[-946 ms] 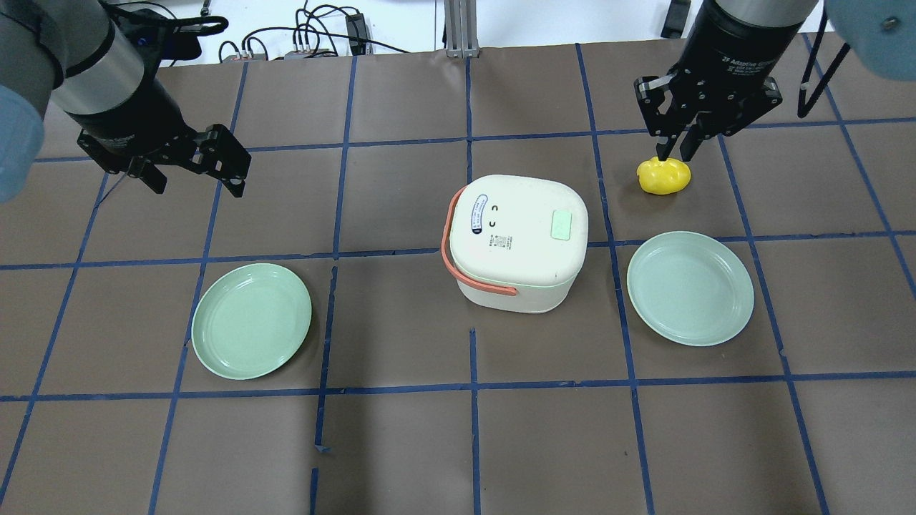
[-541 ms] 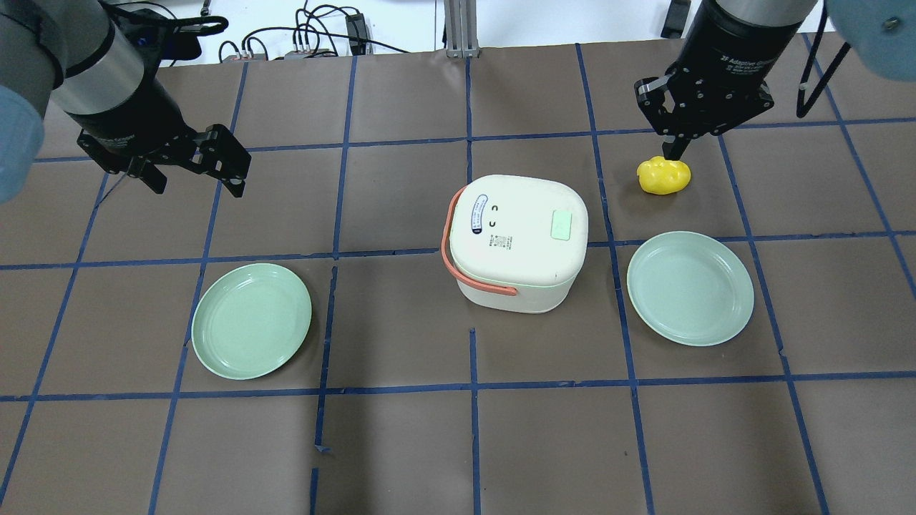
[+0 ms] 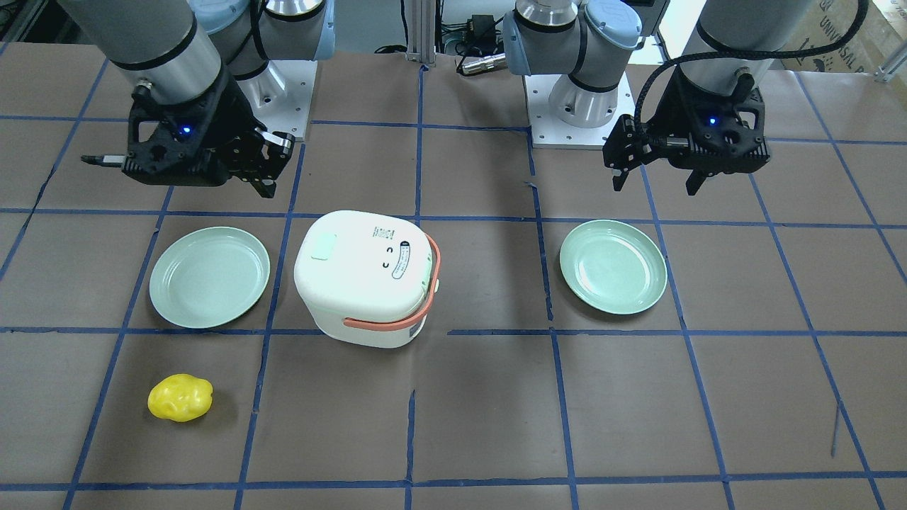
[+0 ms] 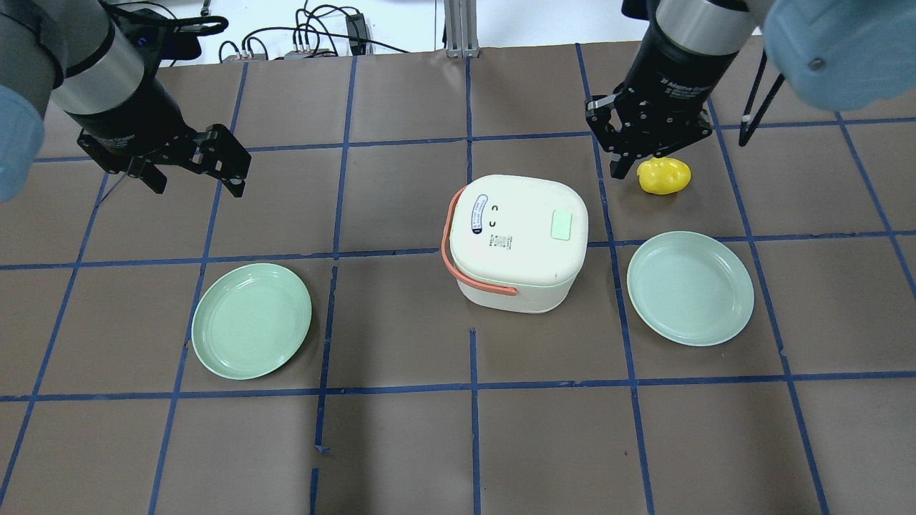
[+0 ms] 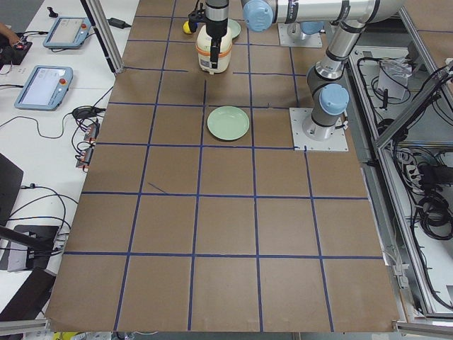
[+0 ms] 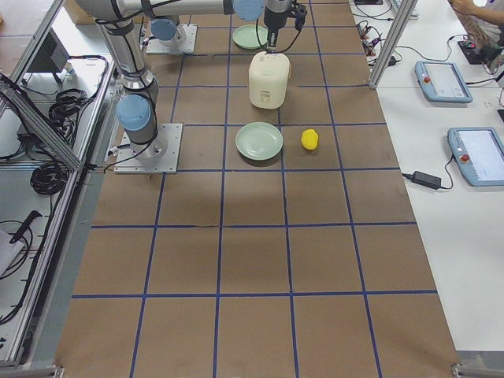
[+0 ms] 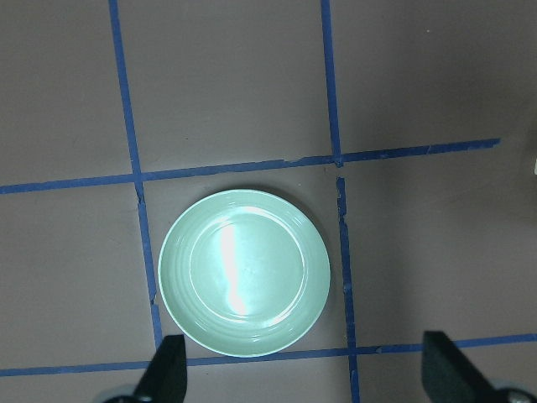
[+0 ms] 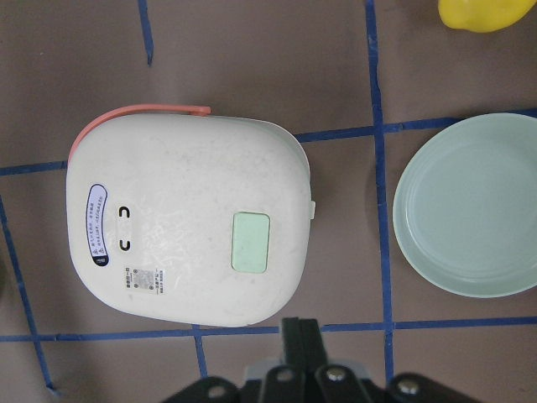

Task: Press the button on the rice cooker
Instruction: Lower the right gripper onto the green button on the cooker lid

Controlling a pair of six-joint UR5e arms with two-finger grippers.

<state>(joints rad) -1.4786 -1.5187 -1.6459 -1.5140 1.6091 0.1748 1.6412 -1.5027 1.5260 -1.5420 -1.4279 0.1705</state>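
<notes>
The white rice cooker (image 4: 517, 247) stands upright mid-table, its coral handle (image 4: 449, 252) lowered. Its button (image 4: 562, 224), 1 pale mint-green rounded square, sits on the closed lid (image 4: 526, 207) near the edge on the robot's right.

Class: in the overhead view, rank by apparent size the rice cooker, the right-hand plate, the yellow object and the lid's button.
1. rice cooker, though its lid is nearer the camera
2. plate
3. yellow object
4. button

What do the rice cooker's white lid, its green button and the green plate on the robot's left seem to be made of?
Lid: probably hard plastic, matte off-white, with faint scuffs.
Button: likely softer plastic or rubber, flat mint with no shine, but I am unsure.
Plate: plastic or melamine, glossy, with a bright streak of reflected light.
</notes>
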